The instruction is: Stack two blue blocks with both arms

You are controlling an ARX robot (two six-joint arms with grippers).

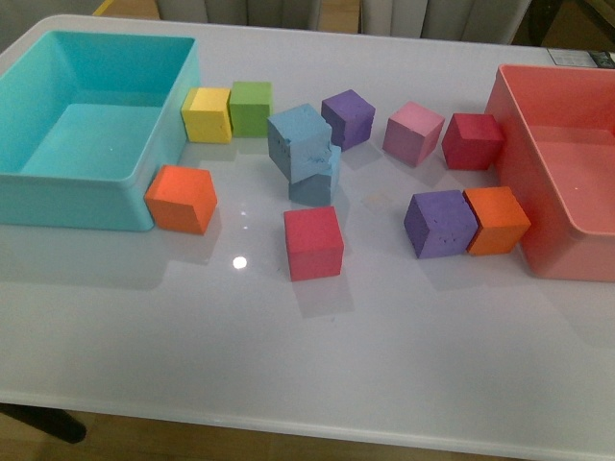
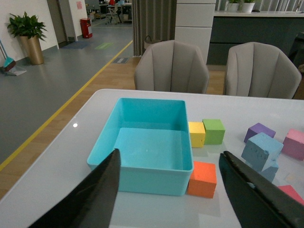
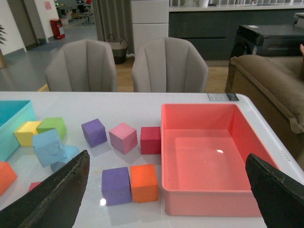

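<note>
Two pale blue blocks stand mid-table. The upper blue block [image 1: 299,138] rests tilted on the lower blue block [image 1: 316,184]. In the left wrist view the upper one [image 2: 261,149] leans over the lower one [image 2: 271,171]. In the right wrist view the upper one [image 3: 49,146] covers most of the lower one [image 3: 70,155]. Neither arm shows in the front view. My left gripper [image 2: 168,192] is open and empty, back from the turquoise bin. My right gripper [image 3: 166,192] is open and empty, back from the pink bin.
A turquoise bin [image 1: 168,115] stands at the left and a pink bin [image 1: 514,144] at the right. Around the blue blocks lie yellow [image 1: 207,114], green [image 1: 251,107], orange [image 1: 182,199], red [image 1: 313,242], purple [image 1: 348,118], pink [image 1: 413,133], crimson [image 1: 472,141], purple [image 1: 440,223] and orange [image 1: 497,220] cubes.
</note>
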